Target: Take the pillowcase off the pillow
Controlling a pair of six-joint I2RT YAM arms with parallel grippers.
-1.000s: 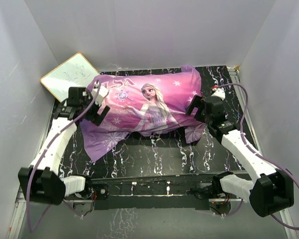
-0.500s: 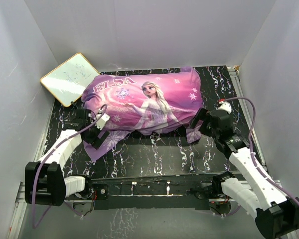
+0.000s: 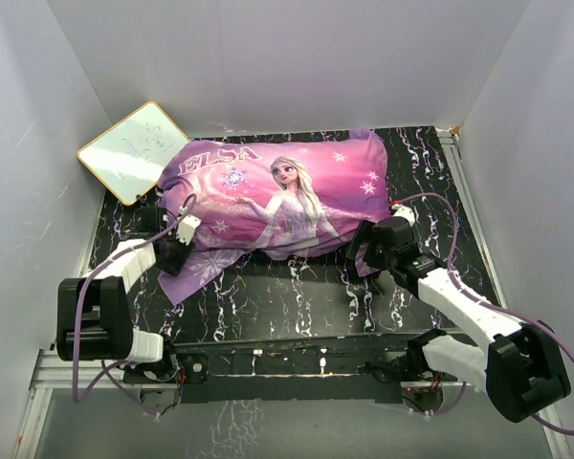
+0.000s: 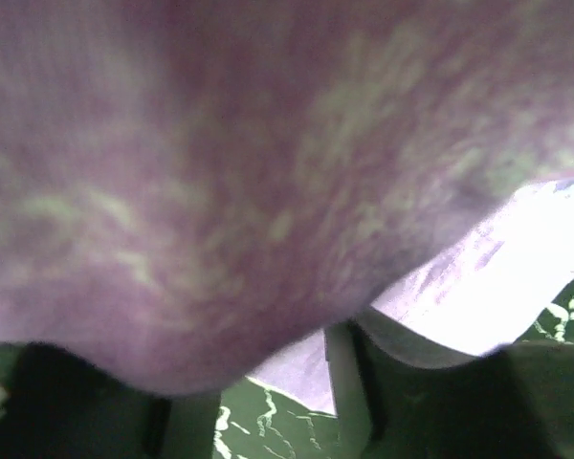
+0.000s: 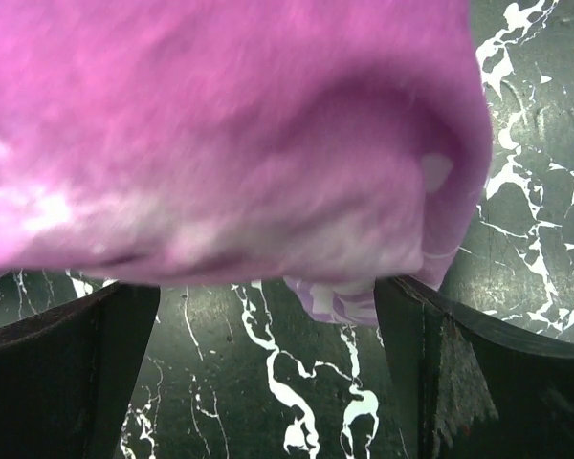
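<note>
The right pincer (image 3: 361, 252) stands open at the pillowcase's (image 3: 277, 196) corner near the worktop's (image 3: 297, 296) right edge, while the left pincer (image 3: 175, 252) presses into its left-side fabric, grip impossible to tell.

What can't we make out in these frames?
- Pillow: no view shows it; the pillowcase covers it all.
- Left claw: the left wrist view is blurred and filled by fabric, so whether it pinches cloth is unclear.
- Whiteboard scribbles: too small to read in the top view.
- Pillowcase opening: cannot be picked out; folds hide it in the top view.
</note>
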